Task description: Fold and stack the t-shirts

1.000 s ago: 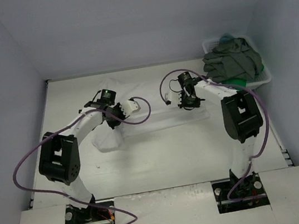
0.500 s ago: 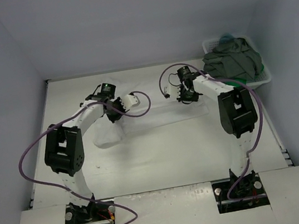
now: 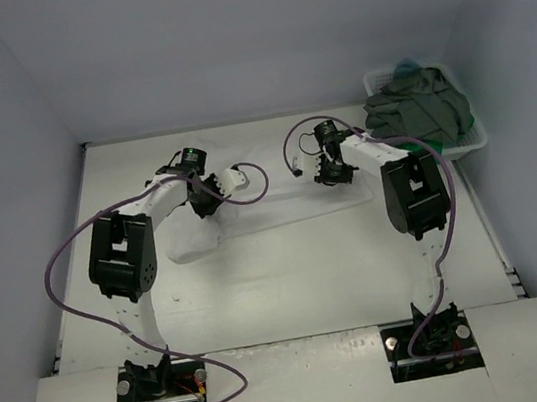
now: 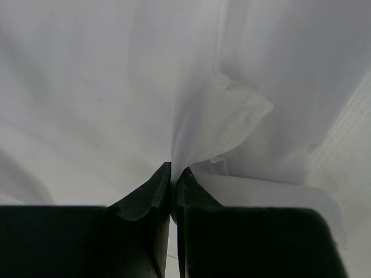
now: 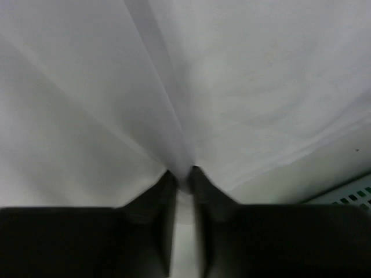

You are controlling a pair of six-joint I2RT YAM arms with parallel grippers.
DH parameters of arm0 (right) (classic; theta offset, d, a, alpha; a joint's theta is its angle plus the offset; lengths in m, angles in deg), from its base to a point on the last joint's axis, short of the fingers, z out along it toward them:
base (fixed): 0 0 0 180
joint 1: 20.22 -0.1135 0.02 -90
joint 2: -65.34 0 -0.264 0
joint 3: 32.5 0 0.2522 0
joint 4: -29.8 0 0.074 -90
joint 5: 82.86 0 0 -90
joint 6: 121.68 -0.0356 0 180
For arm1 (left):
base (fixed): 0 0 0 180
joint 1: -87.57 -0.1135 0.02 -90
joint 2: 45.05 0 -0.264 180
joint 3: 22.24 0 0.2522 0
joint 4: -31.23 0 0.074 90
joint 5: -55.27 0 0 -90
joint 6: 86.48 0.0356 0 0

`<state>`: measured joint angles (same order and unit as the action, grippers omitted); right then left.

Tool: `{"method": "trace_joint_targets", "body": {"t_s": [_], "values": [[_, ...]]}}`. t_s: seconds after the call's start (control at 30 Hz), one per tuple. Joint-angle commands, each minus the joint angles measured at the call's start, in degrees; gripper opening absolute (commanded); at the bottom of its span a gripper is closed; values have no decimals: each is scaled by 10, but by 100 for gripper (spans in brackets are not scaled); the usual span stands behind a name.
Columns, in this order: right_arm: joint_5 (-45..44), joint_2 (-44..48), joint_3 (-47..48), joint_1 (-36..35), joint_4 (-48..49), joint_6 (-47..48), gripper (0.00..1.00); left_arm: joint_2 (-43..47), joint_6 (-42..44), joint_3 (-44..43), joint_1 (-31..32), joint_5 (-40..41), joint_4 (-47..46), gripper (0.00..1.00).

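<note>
A white t-shirt [image 3: 270,213] lies spread across the middle of the white table, hard to tell apart from it. My left gripper [image 3: 209,198] is shut on a bunched fold of its left part; in the left wrist view the cloth [image 4: 116,87] runs straight into the closed jaws [image 4: 173,174]. My right gripper [image 3: 330,174] pinches a ridge of the same shirt [image 5: 261,75] on its right side, jaws [image 5: 184,174] close together with cloth between them. A dark grey t-shirt [image 3: 422,112] is heaped on the basket, with bright green [image 3: 429,148] and teal [image 3: 405,66] cloth showing at its edges.
The white lattice basket [image 3: 477,139] stands at the back right corner against the wall; its edge [image 5: 353,194] shows low right in the right wrist view. Purple cables [image 3: 247,189] loop from both arms over the table. Walls close in the back and both sides.
Both arms have reached farther toward the back wall, drawing the white shirt's held edge with them. The right jaws look slightly less tight than before.
</note>
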<state>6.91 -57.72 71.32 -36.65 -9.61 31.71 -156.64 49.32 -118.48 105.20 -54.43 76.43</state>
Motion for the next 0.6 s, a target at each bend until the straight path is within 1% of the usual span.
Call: {"method": "trace_joint_targets", "body": {"t_s": [0.0, 0.07, 0.1, 0.17, 0.2, 0.3, 0.4, 0.5, 0.57], "values": [[-26, 6, 15, 10, -12, -3, 23, -5, 16, -37, -9, 1, 7, 3], [-27, 6, 17, 10, -12, -6, 31, -12, 16, -40, -9, 3, 3, 4], [-28, 6, 17, 10, -12, -11, 38, -19, 12, -44, -9, 5, -3, 16], [-31, 7, 19, 11, -10, -13, 39, -26, 10, -48, -9, 6, -10, 24], [-33, 6, 20, 11, -9, -20, 43, -31, 3, -53, -9, 8, -14, 33], [-45, 8, 27, 11, -1, -43, 45, -36, -6, -59, -9, 16, -26, 45], [-59, 16, 28, 12, 2, -56, 46, -36, -12, -59, -9, 22, -39, 49], [-79, 24, 13, 12, 2, -50, 45, -34, -14, -59, -9, 23, -42, 49], [-78, 35, -11, 12, 2, -50, 45, -34, -18, -59, -9, 23, -38, 49]]}}
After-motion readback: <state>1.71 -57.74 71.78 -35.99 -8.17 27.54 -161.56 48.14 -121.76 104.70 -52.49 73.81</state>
